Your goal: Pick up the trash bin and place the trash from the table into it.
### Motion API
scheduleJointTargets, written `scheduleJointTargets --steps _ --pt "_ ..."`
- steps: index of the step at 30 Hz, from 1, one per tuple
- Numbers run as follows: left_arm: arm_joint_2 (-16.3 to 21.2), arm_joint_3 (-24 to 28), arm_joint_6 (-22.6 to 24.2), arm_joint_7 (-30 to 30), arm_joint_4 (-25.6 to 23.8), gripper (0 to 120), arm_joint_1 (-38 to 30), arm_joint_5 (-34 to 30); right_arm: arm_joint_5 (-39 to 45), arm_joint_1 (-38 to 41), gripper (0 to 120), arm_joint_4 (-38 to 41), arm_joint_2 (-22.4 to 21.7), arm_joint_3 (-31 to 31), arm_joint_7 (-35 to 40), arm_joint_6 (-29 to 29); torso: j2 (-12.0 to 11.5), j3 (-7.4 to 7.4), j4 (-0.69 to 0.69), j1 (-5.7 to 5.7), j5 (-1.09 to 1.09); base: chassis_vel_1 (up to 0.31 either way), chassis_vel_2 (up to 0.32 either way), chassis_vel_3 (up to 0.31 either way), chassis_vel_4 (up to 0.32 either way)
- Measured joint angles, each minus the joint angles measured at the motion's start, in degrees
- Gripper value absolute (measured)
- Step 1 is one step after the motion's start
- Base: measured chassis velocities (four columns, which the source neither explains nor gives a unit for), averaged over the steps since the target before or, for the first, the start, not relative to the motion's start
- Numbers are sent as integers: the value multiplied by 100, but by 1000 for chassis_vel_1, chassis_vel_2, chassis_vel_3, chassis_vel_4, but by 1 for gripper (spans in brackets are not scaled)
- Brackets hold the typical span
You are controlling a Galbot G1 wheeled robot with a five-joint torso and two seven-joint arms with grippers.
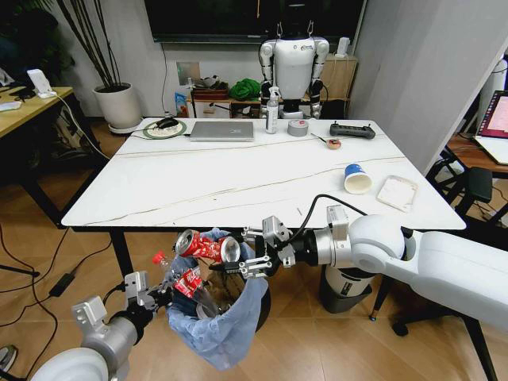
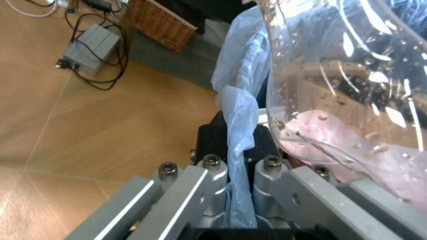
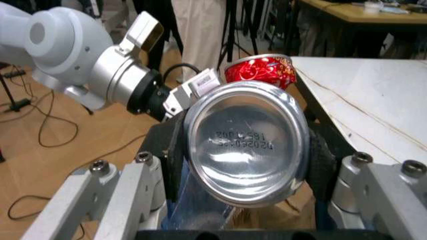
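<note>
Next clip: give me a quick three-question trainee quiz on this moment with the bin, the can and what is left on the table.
1. True or false: the right gripper holds a red can above the trash bin.
2. What does the left gripper grip? A) the laptop B) the bin's blue bag at the rim C) the paper cup
3. Fill in: the blue paper cup lies on the table next to a white ____.

Key
1. True; in the right wrist view the can's silver end sits between the fingers.
2. B; in the left wrist view the bag is pinched between the fingers.
3. Tray.
</note>
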Motion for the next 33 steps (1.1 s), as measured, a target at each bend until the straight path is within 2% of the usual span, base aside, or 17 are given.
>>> scheduleJointTargets --steps 19,33 --pt "-49 -110 29 -37 -27 0 41 28 105 417 49 790 -336 174 420 -1573 0 -1 1 -1 0 0 0 0 0" --pt "-126 -147 38 -50 -61 0 56 55 81 377 49 943 -450 286 746 -1829 0 -1 1 -1 0 0 0 0 0"
